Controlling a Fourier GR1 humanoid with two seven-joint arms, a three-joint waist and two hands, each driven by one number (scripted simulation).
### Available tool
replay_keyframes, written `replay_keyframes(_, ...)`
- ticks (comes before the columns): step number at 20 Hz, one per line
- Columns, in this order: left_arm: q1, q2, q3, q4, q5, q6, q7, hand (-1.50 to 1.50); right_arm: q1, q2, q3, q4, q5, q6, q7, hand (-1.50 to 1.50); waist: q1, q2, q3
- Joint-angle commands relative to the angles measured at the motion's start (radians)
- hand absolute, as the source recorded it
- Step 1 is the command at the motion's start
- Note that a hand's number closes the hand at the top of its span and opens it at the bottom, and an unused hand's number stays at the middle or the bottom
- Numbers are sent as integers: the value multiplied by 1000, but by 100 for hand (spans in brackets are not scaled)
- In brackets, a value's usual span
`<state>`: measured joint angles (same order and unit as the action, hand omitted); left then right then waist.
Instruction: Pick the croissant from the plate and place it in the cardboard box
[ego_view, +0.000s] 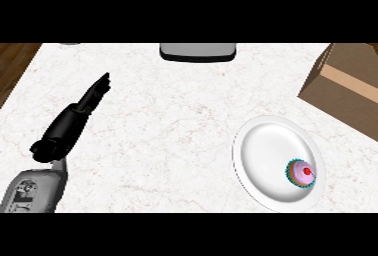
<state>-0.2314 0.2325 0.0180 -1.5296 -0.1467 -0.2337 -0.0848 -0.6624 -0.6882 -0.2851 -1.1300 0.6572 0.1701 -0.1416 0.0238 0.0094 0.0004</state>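
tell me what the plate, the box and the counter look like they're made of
Plate: glossy white, likely glazed ceramic, judging by its smooth, even sheen.
Box: matte brown cardboard, with flat tan panels and a lighter edge strip.
Counter: pale stone, perhaps marble or a laminate copy; faint reddish veins run through a whitish surface.

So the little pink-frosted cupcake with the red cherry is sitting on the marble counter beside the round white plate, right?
Not quite. In the head view, the pink-frosted cupcake with the red cherry sits on the round white plate itself, near its right edge, not on the marble counter beside it.
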Motion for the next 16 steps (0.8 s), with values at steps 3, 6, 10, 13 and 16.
replay_keyframes(3,-43,-4,-13,4,-5,-10,37,0,-70,-126,62,302,89,112,-87,150,14,7,1)
replay_keyframes(6,3,25,15,-16,21,-39,-14,0,-109,-146,97,434,128,151,-128,150,35,7,1)
replay_keyframes(10,-36,2,8,40,4,-21,-12,0,-151,-185,131,593,180,151,-274,150,23,10,1)
replay_keyframes(13,-67,-6,3,28,11,-26,7,0,-149,-203,170,685,240,160,-278,150,27,14,2)
replay_keyframes(16,-80,-23,-15,13,-13,-3,45,0,-198,-249,181,755,242,256,-403,-150,34,15,3)
